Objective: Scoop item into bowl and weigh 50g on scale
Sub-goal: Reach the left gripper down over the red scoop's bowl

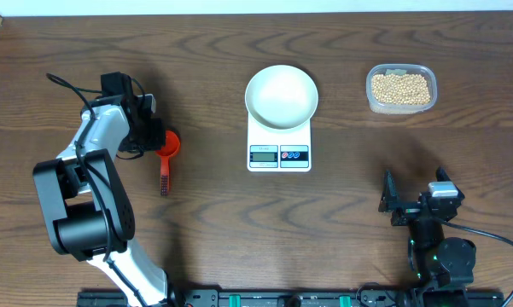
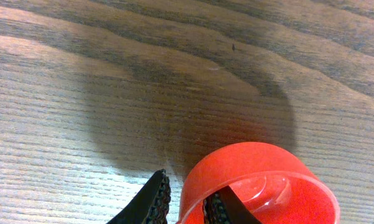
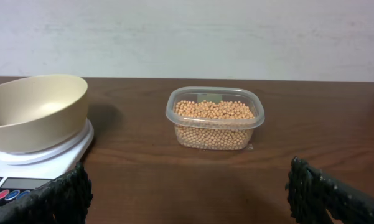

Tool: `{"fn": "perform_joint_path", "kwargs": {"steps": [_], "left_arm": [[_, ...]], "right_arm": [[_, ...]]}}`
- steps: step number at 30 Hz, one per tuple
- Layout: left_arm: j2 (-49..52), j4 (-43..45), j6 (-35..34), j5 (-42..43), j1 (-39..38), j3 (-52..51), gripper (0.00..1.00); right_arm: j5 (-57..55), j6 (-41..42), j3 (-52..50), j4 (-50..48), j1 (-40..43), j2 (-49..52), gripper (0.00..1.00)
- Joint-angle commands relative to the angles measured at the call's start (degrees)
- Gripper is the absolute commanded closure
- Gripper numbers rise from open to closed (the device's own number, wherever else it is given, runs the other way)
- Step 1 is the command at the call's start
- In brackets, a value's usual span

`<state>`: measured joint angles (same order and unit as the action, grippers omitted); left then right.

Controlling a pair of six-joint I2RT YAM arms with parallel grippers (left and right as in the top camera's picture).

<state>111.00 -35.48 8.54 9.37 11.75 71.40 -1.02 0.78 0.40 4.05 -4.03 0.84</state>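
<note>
Overhead, clear tub (image 1: 370, 95) right of scale (image 1: 266, 140)

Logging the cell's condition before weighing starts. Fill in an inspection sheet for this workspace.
Surface: dark wooden table, no spilled beans seen.
Job's things: empty bowl on scale; beans in clear tub; red scoop at left.
Clutter: nothing seen.
Grippers: left gripper straddles the scoop's rim, grip unclear; right gripper open, empty.
Cables: left arm's cable and right arm's cable lie away from the scale.
Surroundings: white wall behind the table.
</note>
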Motion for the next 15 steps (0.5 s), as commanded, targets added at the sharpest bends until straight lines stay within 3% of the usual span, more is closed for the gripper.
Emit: {"fn": "perform_joint_path", "kwargs": {"steps": [1, 6, 15], "left_arm": [[0.4, 0.7, -1.1, 0.7, 0.1, -0.7, 0.80], [0.4, 0.9, -1.4, 0.7, 0.1, -0.8, 0.87], [0.4, 1.1, -1.8, 0.7, 0.1, -0.8, 0.89]], "right_arm": [[0.1, -0.6, -0.1, 0.2, 0.2, -0.4, 0.01], [0.1, -0.6, -0.1, 0.2, 0.2, -0.4, 0.01], [0.1, -0.6, -0.1, 0.2, 0.2, -0.4, 0.01]]}}
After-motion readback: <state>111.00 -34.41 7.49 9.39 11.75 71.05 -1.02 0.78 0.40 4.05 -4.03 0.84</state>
